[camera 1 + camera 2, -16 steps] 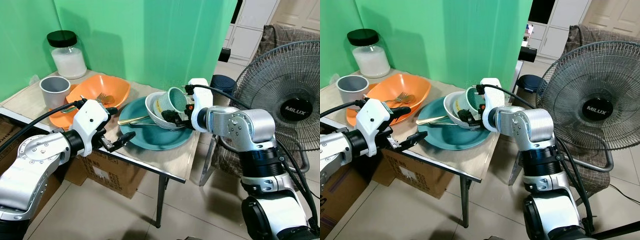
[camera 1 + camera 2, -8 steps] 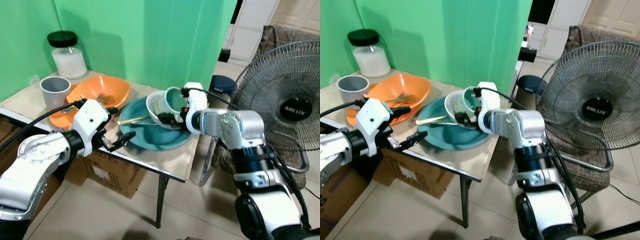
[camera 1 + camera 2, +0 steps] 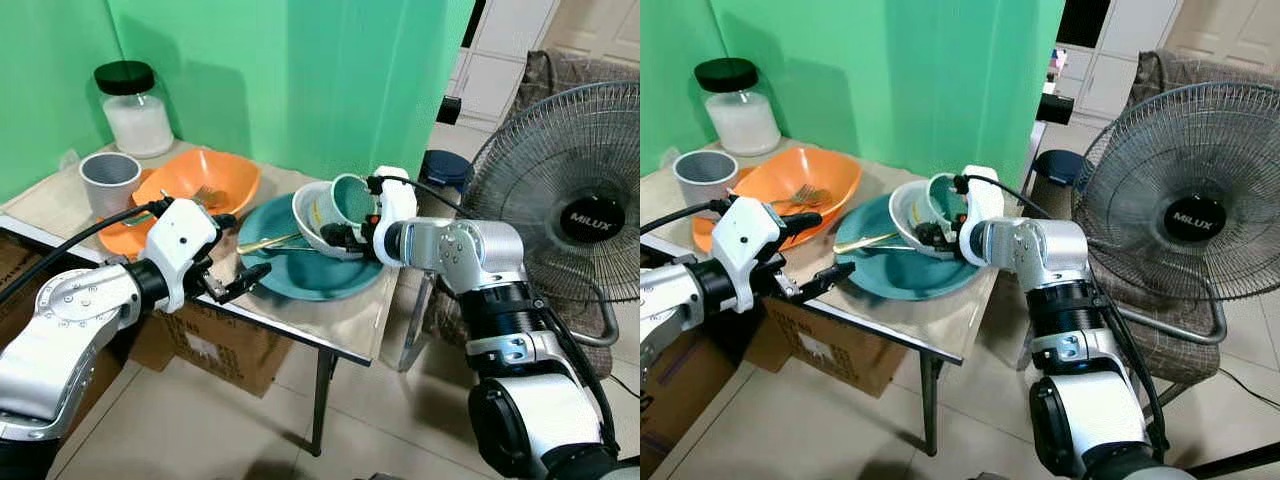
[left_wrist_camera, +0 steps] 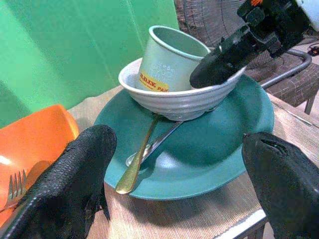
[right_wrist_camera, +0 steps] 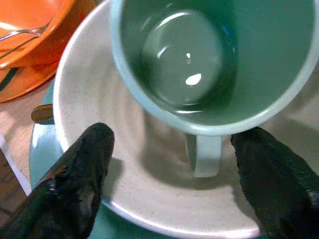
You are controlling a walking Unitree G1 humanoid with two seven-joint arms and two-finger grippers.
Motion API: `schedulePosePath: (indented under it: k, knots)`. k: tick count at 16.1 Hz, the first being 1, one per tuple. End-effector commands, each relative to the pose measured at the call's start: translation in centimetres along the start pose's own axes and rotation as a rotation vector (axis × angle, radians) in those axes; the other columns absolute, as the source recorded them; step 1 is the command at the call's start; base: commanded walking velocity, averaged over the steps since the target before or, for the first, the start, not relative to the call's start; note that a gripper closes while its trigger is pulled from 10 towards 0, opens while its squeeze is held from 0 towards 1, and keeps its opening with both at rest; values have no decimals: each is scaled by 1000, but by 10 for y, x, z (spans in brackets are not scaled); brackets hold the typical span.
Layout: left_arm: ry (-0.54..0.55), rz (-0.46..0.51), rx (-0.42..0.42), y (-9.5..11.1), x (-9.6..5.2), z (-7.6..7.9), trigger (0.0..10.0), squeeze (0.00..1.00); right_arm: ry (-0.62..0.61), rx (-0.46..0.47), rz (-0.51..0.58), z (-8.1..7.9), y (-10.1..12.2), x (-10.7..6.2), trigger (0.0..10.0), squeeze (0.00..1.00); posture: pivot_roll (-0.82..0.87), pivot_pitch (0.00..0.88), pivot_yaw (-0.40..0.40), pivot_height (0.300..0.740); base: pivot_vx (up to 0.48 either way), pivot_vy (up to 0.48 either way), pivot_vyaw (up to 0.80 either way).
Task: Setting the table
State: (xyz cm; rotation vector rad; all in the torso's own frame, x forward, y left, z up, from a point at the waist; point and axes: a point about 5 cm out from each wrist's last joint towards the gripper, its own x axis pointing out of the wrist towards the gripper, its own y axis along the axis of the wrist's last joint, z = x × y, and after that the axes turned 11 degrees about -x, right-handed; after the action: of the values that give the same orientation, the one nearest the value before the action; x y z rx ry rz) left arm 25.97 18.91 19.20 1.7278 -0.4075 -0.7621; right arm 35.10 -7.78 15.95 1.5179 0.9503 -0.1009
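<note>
At centre frame, we see our right gripper (image 3: pixel 335 236) reaching into a white bowl (image 3: pixel 312 212) on a teal plate (image 3: pixel 300 272), fingers spread around a green mug (image 3: pixel 348 198). Our left gripper (image 3: pixel 232 255), fingers apart, hovers lower left.

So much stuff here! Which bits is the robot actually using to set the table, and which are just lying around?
For the job:
green mug
white bowl
teal plate
spoons
orange bowl with fork
grey cup
right gripper, open inside the white bowl
left gripper, open

Just about:
jar
fan
cardboard box
</note>
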Motion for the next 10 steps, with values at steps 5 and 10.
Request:
schedulePosePath:
  k: [5,10]
  knots:
    - [-38,9,10,5,4,3,10000,0,-21,48,16,6,-1,2,0,0,-17,0,-36,740,0,0,0]
    - [-57,9,3,6,5,6,10000,0,-30,54,30,8,0,3,0,0,-18,0,-37,740,0,0,0]
